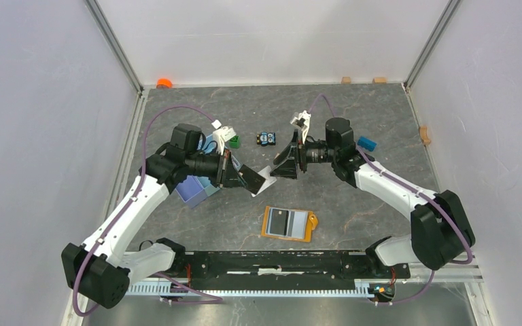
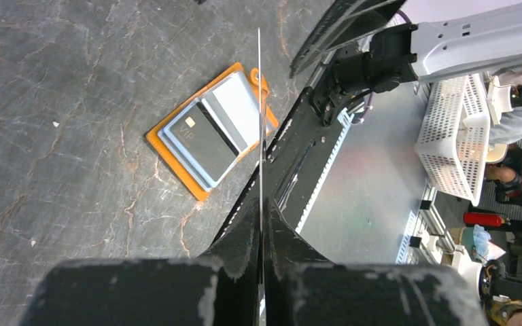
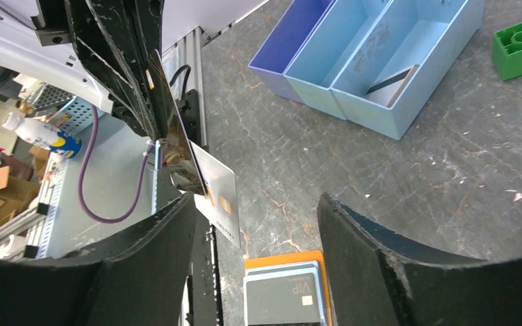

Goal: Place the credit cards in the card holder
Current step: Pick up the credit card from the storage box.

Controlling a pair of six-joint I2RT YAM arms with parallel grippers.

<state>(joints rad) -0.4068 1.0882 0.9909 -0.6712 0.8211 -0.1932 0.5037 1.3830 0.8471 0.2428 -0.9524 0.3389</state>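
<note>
My left gripper (image 1: 230,174) (image 2: 262,219) is shut on a dark card (image 1: 257,180) (image 3: 219,193) and a whitish one fanned out behind it, held on edge above the table; in the left wrist view the cards show as a thin line. My right gripper (image 1: 282,166) (image 3: 257,200) stands open around the whitish card's free end, which sits close to its left finger (image 3: 149,258); I cannot tell whether they touch. The orange card holder (image 1: 266,224) (image 2: 166,151) (image 3: 282,260) lies open and flat near the front, with a dark VIP card (image 2: 204,141) (image 3: 287,299) in its pale pocket.
A light blue and purple divided tray (image 1: 197,191) (image 3: 408,47) sits under the left arm, with a card (image 3: 389,83) leaning inside. A green block (image 1: 233,141) (image 3: 520,45), a small toy car (image 1: 266,138) and a blue block (image 1: 366,143) lie behind the grippers.
</note>
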